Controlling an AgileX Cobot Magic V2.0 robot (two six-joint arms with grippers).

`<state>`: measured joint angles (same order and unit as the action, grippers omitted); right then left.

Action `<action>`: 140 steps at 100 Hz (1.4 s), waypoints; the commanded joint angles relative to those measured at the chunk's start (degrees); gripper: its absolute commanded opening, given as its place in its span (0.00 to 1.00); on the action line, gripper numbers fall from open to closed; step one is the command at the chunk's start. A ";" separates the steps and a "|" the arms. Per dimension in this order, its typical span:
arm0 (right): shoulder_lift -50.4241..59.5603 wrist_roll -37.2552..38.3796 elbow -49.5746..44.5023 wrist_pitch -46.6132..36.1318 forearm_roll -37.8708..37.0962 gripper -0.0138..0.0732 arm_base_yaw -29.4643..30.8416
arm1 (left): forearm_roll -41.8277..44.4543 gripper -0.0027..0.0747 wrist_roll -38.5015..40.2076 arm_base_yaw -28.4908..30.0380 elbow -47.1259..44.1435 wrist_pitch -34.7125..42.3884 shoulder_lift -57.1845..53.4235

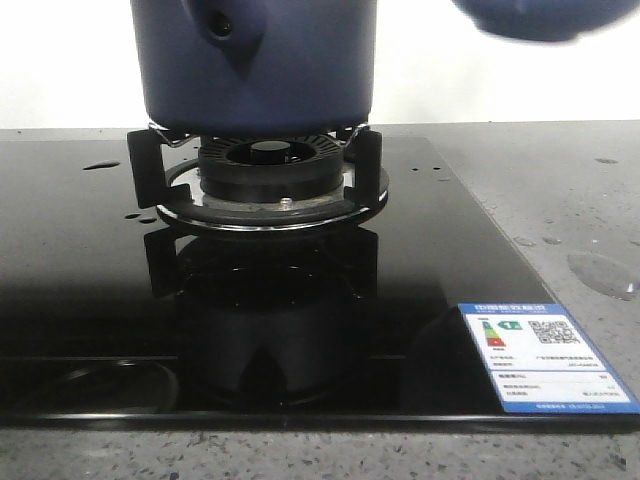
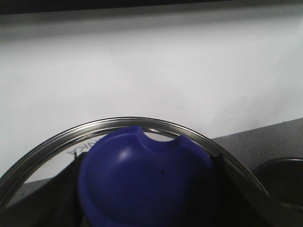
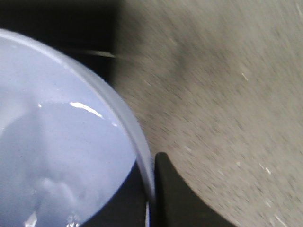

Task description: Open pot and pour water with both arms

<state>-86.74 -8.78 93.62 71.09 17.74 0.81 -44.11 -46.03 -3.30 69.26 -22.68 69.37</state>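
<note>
The front view is bright at the back wall, and the shiny black stove top (image 1: 300, 320) mirrors the burner (image 1: 265, 175) like dark glass. The right wrist view is smeared with blur, with a small white glare on the pale bowl (image 3: 61, 156) beside the finger. The left wrist view is soft, and its blue knob (image 2: 147, 184) is fuzzy.

A grey speckled countertop (image 1: 560, 200) carries a glossy black glass cooktop (image 1: 80, 260) set flush into it. On the cooktop sits a round gas burner (image 1: 268, 170) with black pan supports (image 1: 145, 165), and the pot (image 1: 255, 60) rests on those supports. A blue-and-white energy label (image 1: 545, 355) is stuck to the glass near its front right corner, and water drops (image 1: 600, 275) lie on the countertop to the right.
</note>
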 commanded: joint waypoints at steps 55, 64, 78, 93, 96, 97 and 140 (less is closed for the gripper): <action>-12.53 1.25 26.31 -12.49 9.29 0.10 -16.53 | -3.35 0.48 -0.14 4.22 2.30 0.51 -1.90; -13.72 1.25 26.28 -16.08 9.29 0.10 -18.39 | -3.45 0.48 -0.14 4.22 2.30 0.51 -1.90; -15.30 -0.37 26.02 -19.45 9.01 0.10 -20.00 | -4.68 0.48 -0.14 4.22 2.30 0.51 -1.90; -14.63 -4.00 20.58 -25.43 8.37 0.10 -20.82 | -5.63 0.48 -0.14 4.22 2.30 0.51 -1.90; -13.69 -4.79 18.60 -28.14 8.37 0.10 -21.09 | -5.75 0.48 -0.14 4.22 2.30 0.51 -1.90; -13.51 -5.29 18.05 -29.74 8.37 0.10 -21.08 | -5.75 0.48 -0.14 4.22 2.30 0.51 -1.90; -2.63 -17.71 -8.57 -67.78 8.28 0.10 -26.50 | -9.18 0.48 -0.14 4.22 2.30 0.18 -1.90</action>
<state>-93.44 -24.92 85.76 15.24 24.45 -24.87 -50.31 -46.13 0.80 69.26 -26.05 69.37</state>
